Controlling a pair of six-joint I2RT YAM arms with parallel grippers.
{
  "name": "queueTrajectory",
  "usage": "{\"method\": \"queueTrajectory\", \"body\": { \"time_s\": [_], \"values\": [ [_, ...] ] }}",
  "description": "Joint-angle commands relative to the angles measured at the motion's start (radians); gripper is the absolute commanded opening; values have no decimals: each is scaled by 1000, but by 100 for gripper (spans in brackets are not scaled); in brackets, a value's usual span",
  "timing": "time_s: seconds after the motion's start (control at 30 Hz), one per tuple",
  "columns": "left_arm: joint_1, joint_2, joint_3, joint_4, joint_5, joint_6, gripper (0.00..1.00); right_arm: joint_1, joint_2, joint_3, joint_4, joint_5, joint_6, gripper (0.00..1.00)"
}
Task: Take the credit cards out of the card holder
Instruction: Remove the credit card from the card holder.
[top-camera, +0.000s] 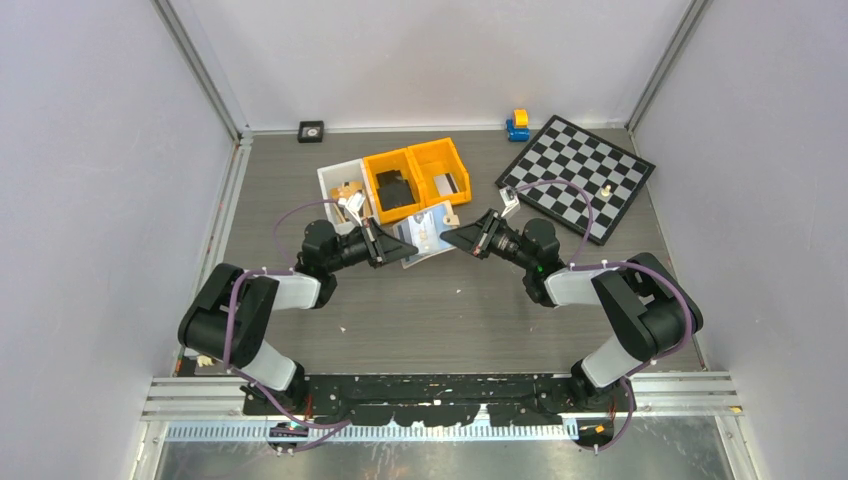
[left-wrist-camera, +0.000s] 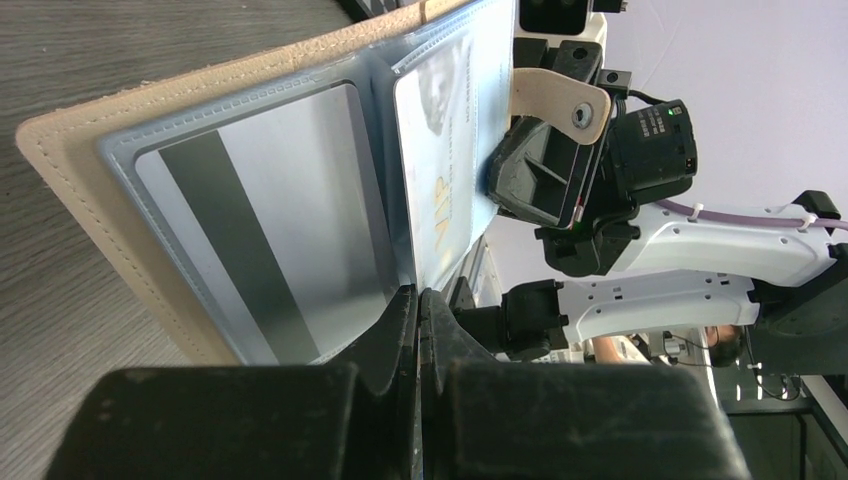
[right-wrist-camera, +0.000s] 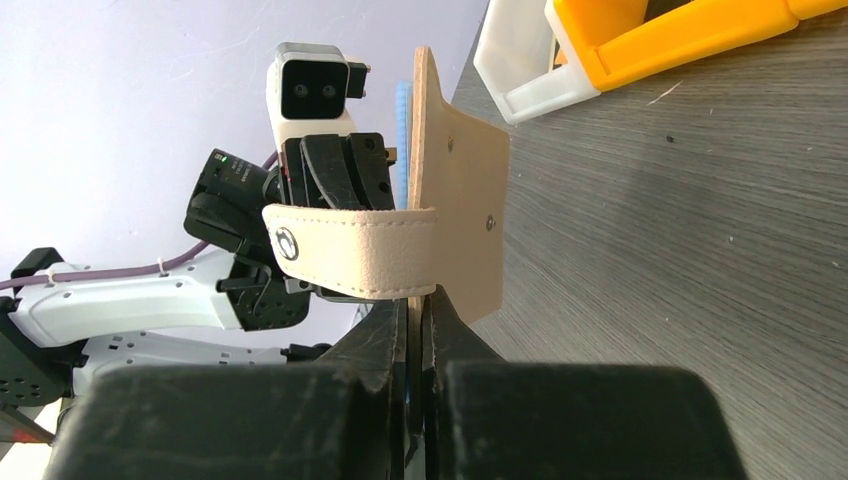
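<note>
The beige card holder (top-camera: 425, 238) hangs open between my two grippers, just above the table's middle. In the left wrist view its tan cover (left-wrist-camera: 70, 190) carries a see-through pocket with a silvery credit card (left-wrist-camera: 270, 230) that has a dark stripe. A second light card marked "VIP" (left-wrist-camera: 445, 170) sits in the standing middle pocket leaf. My left gripper (left-wrist-camera: 420, 300) is shut on the lower edge of that leaf. My right gripper (right-wrist-camera: 420, 305) is shut on the other tan cover (right-wrist-camera: 460, 190), below its snap strap (right-wrist-camera: 350, 250). In the top view the left gripper (top-camera: 385, 245) and right gripper (top-camera: 462, 240) face each other.
Two yellow bins (top-camera: 415, 180) and a white bin (top-camera: 340, 190) stand just behind the holder, with dark items inside. A chessboard (top-camera: 580, 175) lies at the back right, a blue and yellow toy (top-camera: 518, 124) beside it. A small black square (top-camera: 311, 131) sits at the back wall.
</note>
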Motion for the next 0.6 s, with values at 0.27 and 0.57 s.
{"method": "queueTrajectory", "body": {
  "time_s": [0.27, 0.57],
  "values": [
    [8, -56, 20, -164, -51, 92, 0, 12, -115, 37, -133, 58, -118, 1],
    [8, -63, 8, -101, -37, 66, 0, 14, -94, 36, -111, 60, -93, 1]
  ]
}}
